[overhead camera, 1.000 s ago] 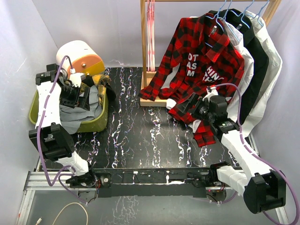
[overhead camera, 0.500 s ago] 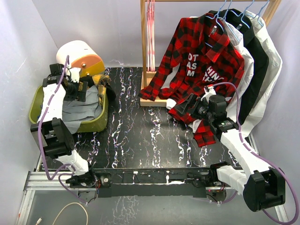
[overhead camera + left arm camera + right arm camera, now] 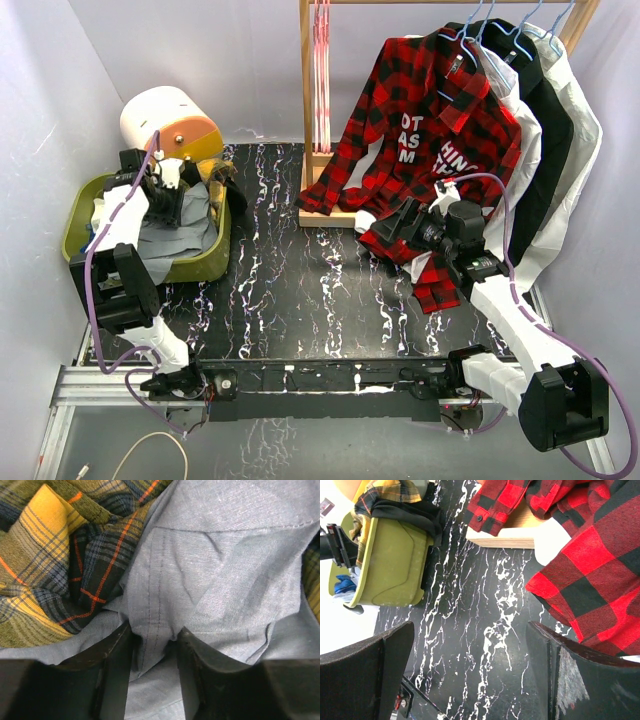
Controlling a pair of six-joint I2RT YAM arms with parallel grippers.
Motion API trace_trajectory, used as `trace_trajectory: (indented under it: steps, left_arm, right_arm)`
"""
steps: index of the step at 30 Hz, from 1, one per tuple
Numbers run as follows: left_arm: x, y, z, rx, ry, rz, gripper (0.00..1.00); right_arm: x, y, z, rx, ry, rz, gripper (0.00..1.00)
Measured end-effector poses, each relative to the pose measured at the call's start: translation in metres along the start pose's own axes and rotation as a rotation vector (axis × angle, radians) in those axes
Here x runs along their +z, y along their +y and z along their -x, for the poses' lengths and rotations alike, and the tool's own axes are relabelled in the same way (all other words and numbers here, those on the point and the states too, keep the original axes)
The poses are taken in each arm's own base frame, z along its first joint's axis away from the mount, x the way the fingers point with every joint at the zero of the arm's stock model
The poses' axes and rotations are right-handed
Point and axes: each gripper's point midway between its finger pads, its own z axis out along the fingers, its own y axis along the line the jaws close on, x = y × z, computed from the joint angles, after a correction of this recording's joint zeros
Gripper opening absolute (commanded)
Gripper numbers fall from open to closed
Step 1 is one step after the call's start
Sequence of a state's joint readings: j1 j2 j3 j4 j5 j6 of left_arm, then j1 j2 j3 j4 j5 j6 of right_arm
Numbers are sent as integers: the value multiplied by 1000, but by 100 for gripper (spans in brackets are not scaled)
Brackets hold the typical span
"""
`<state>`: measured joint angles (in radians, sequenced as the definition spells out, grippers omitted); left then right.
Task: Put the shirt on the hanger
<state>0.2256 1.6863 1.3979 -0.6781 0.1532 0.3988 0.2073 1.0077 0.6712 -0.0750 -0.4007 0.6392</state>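
My left claw (image 3: 154,634) had swung further back into the olive-green plastic bin (image 3: 203,264) since a second earlier. It was narrowed on a fold of the plain grey shirt (image 3: 220,575), which lay in that bin beside a yellow plaid shirt (image 3: 45,570). The right claw (image 3: 469,647) hung wide open above the black marbled bench (image 3: 300,290). The thin pink hanger (image 3: 321,70) hung on the wooden rack (image 3: 305,110).

The bin (image 3: 203,266) sits on the left of the table (image 3: 300,285), with a drum (image 3: 165,120) behind it. The shirt (image 3: 172,240) lies in the bin beside another shirt (image 3: 50,555), a fold of it inside my left gripper (image 3: 152,645). At the back stands the rack (image 3: 305,110); the hanger (image 3: 321,70) hangs at its left end, more shirts (image 3: 440,110) to its right, my right gripper (image 3: 398,225) just before them.
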Motion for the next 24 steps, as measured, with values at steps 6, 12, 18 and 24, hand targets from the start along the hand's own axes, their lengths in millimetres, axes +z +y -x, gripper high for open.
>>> trace_trajectory:
  steps: [6, 12, 18, 24]
  left_arm:
    - [-2, -1, 0, -3, 3, -5, 0]
    - [-70, -10, 43, 17, -124, -43, 3]
    - [-242, -29, 96, 149, -560, 78, 9]
    - [-370, -49, 92, 209, -859, 231, 9]
  right_arm:
    - [0, 6, 1, 10, 2, 29, 95]
    - [-3, 18, -5, -29, 40, 101, 95]
    - [-13, 58, -21, -180, 79, 265, 95]
    - [-28, 130, -62, -405, 160, 526, 94]
